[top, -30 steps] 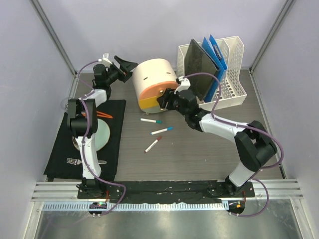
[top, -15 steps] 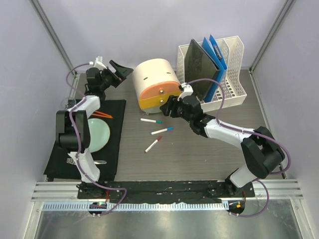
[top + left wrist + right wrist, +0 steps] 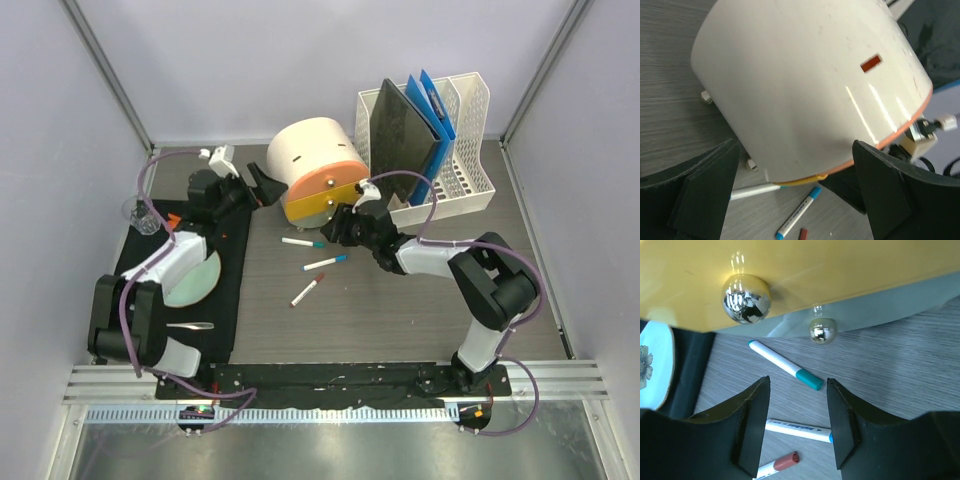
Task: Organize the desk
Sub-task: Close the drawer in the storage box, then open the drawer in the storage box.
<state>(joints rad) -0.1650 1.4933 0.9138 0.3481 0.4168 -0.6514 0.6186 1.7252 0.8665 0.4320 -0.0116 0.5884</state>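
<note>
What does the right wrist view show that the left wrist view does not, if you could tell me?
Only the right wrist view shows the yellow drawer front, a chrome knob on it and a flowered plate. Only the left wrist view shows the storage box's white curved shell with its small orange mark. Both show the wood-grain desk and the blue-capped marker lying on it.

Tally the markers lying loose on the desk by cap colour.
Teal-capped marker: 1
Blue-capped marker: 1
Red-capped marker: 1
Total: 3 markers on the desk
</note>
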